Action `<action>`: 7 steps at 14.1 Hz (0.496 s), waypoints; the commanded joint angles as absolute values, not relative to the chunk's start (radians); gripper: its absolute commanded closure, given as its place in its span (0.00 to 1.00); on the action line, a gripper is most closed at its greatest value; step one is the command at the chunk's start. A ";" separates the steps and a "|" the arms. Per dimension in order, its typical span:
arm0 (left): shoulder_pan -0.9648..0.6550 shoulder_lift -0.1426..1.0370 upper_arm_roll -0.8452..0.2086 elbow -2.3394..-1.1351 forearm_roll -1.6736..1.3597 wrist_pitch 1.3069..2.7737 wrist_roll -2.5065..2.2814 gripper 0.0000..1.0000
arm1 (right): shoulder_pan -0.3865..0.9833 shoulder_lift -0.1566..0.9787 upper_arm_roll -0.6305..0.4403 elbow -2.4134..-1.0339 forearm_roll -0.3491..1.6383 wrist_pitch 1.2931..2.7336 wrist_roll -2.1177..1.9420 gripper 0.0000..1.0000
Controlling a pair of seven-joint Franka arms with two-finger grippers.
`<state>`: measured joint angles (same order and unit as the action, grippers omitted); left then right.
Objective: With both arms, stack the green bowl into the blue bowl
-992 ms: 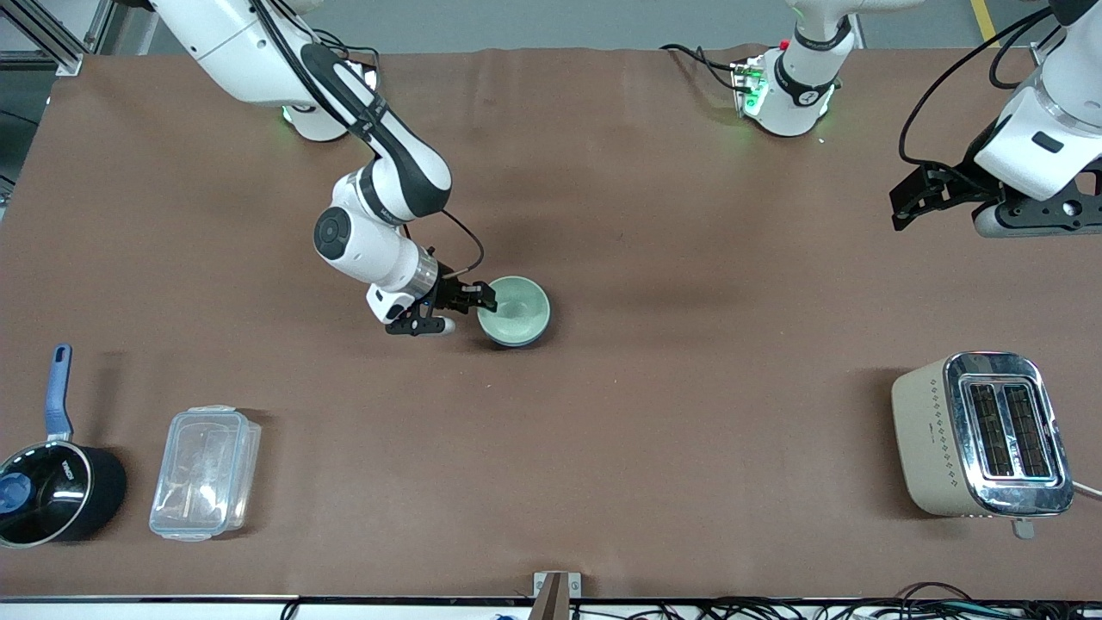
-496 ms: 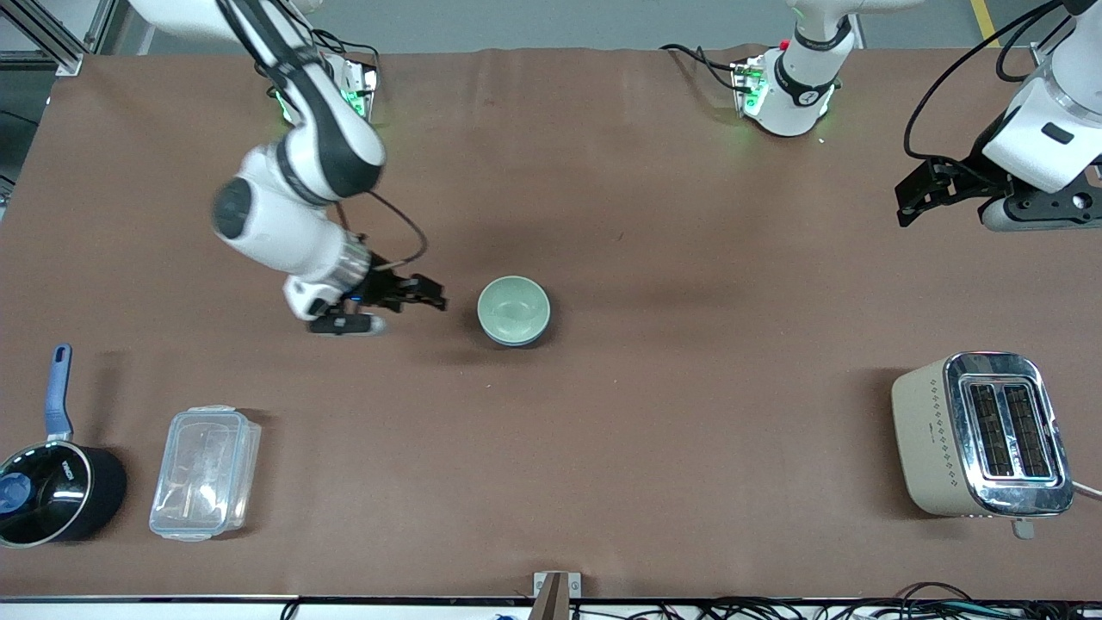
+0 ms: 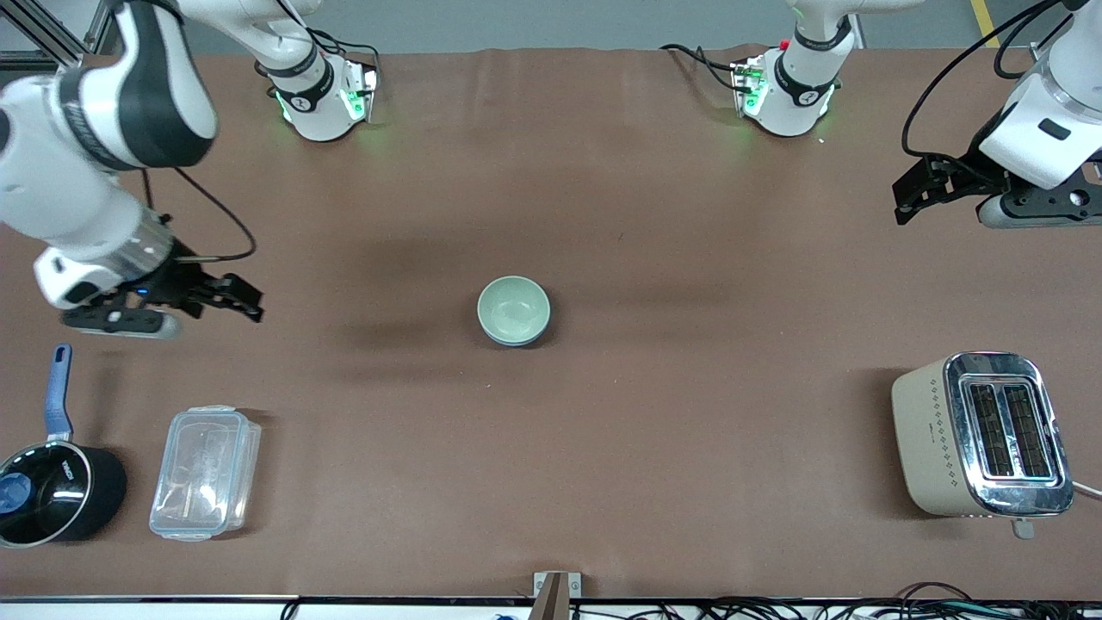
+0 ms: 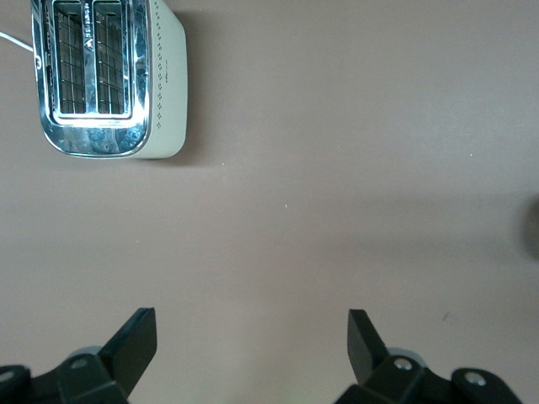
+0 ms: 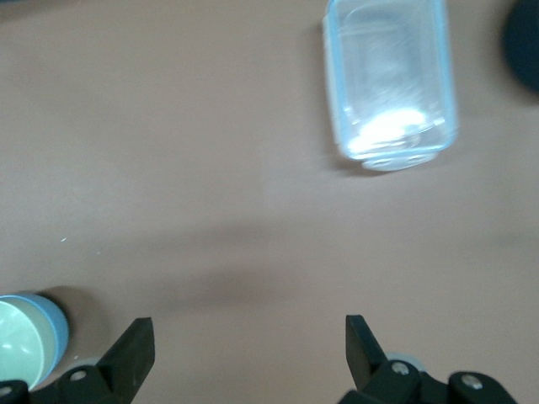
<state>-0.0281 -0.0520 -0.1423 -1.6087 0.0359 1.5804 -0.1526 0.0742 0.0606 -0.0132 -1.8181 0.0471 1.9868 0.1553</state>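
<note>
Where six o'clock meant the front camera's edge, near row: black saucepan with a blue handle (image 3: 52, 495) and clear plastic lidded box (image 3: 205, 472) at 7 o'clock; cream toaster with a chrome top (image 3: 981, 435) at 4 o'clock.
Centre of brown table (image 3: 689, 387): pale mint-green bowl (image 3: 514, 308) sat nested inside sky-blue bowl (image 5: 57, 332).
Right gripper (image 3: 248, 307): jaws spread wide, holding nothing, over bare table at 9 o'clock from the bowls.
Left gripper (image 3: 904, 200): jaws wide apart, empty, over bare table at 2 o'clock.
</note>
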 commanded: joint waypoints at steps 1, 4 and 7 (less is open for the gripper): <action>-0.026 -0.063 -0.144 -1.595 0.031 1.557 -0.138 0.00 | 0.060 0.061 -0.043 -1.696 0.021 1.878 0.129 0.00; -0.025 -0.063 -0.143 -1.591 0.031 1.557 -0.127 0.00 | 0.061 0.063 -0.106 -1.573 0.002 1.705 0.086 0.00; -0.023 -0.063 -0.143 -1.588 0.031 1.543 -0.124 0.00 | 0.061 0.058 -0.161 -1.493 0.000 1.580 0.049 0.00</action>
<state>-0.0273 -0.0522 -0.1420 -1.5975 0.0359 1.5769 -0.1518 0.0612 0.0566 -0.1332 -1.5405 0.0181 1.6427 0.0745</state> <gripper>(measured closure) 0.000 0.000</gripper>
